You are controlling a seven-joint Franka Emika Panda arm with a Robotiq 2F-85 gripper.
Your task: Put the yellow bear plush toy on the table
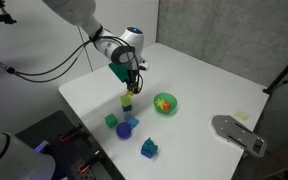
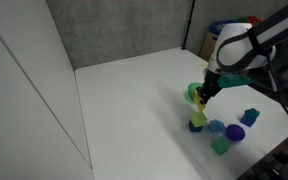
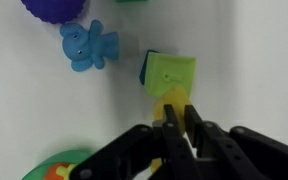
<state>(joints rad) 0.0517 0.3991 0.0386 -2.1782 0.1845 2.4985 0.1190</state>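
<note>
In the wrist view my gripper [image 3: 181, 125] is shut on the yellow bear plush toy [image 3: 171, 102], a small soft yellow lump between the fingertips. It hangs just above a yellow-green cube [image 3: 170, 72] that sits on a dark blue block. In both exterior views the gripper [image 1: 130, 86] [image 2: 205, 94] points down over that cube [image 1: 127, 100] [image 2: 197, 118], well above the white table [image 1: 209, 70] [image 2: 124, 100]. Whether the toy touches the cube cannot be told.
A green bowl [image 1: 165, 102] [image 2: 192, 92] [image 3: 56, 166] stands beside the gripper. A blue bear toy [image 3: 87, 46] [image 1: 149, 149], a purple ball [image 3: 54, 8] [image 2: 234, 132] and small blocks [image 1: 111, 120] [image 2: 220, 146] lie nearby. A grey object [image 1: 239, 132] lies at the table's edge.
</note>
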